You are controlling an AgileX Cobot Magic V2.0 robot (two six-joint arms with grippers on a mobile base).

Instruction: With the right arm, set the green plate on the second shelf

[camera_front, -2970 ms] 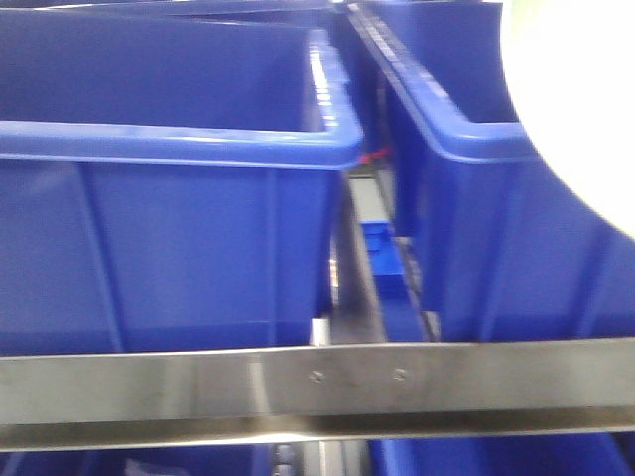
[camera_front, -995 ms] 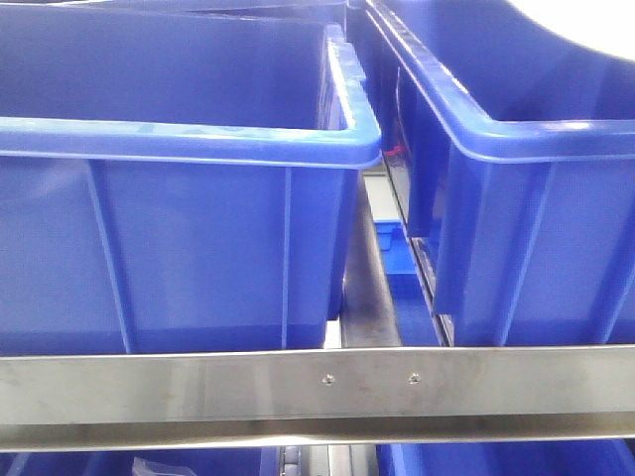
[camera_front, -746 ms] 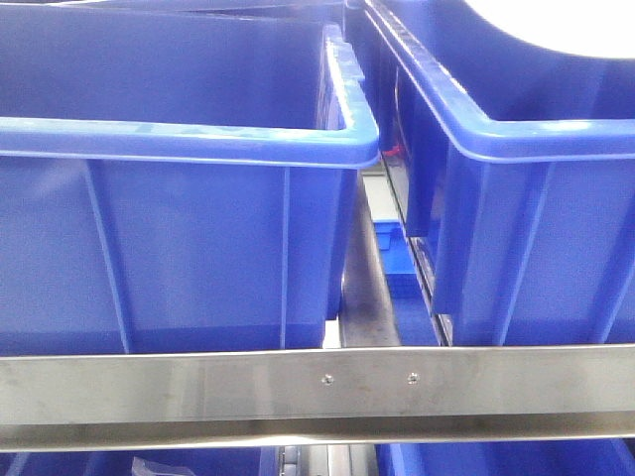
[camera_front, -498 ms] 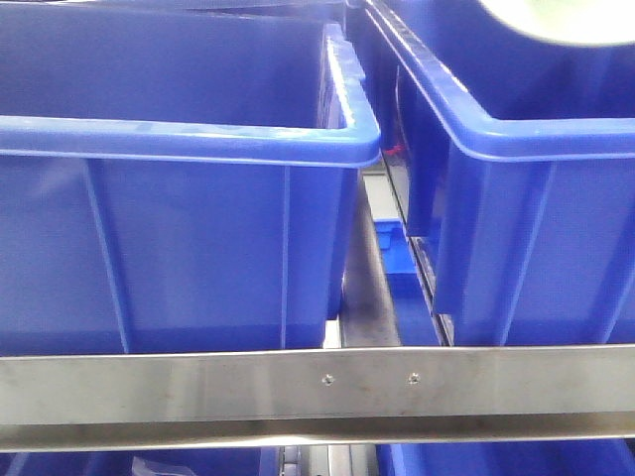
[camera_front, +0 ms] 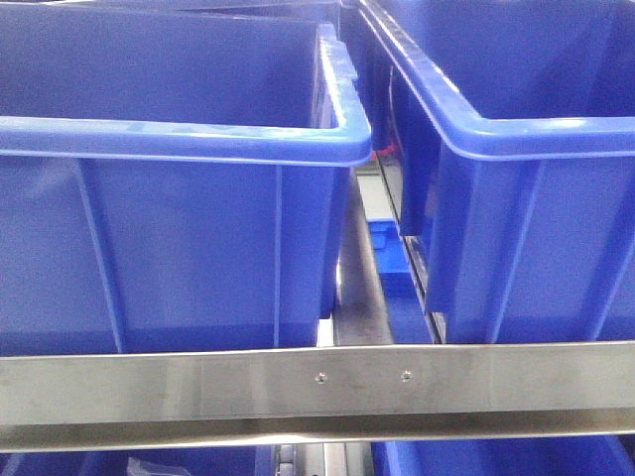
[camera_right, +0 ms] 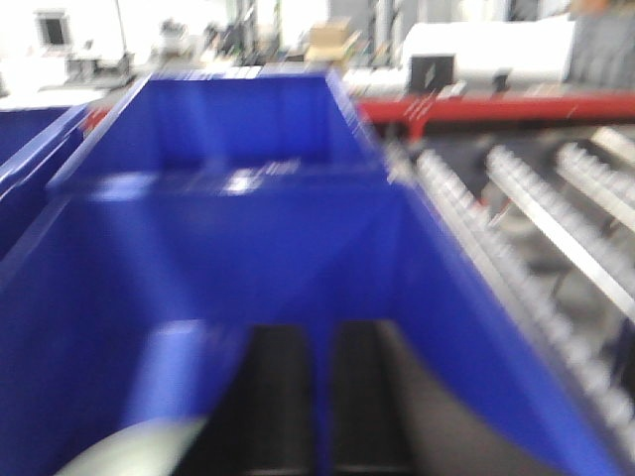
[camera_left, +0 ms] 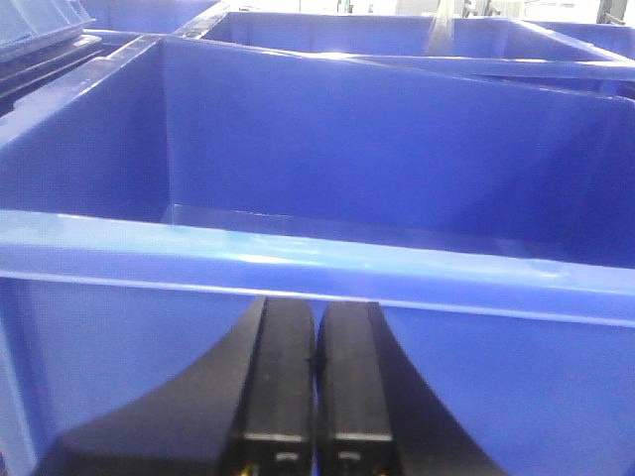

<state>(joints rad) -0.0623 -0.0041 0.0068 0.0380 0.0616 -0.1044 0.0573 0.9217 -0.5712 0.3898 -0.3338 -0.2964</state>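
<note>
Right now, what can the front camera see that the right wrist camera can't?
Only the front camera shows the second shelf's steel rail with its two screw heads, and two blue bins side by side. Only the right wrist camera, which is blurry, shows the right end effector, a pale edge of the green plate at the bottom left, and roller tracks beside the bin. Both show blue bins.

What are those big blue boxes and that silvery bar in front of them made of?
The blue bins look like moulded plastic: smooth, slightly glossy walls with rounded rims and ribs. The front rail looks like brushed stainless steel: grey, streaky reflections, two small screw heads.
</note>
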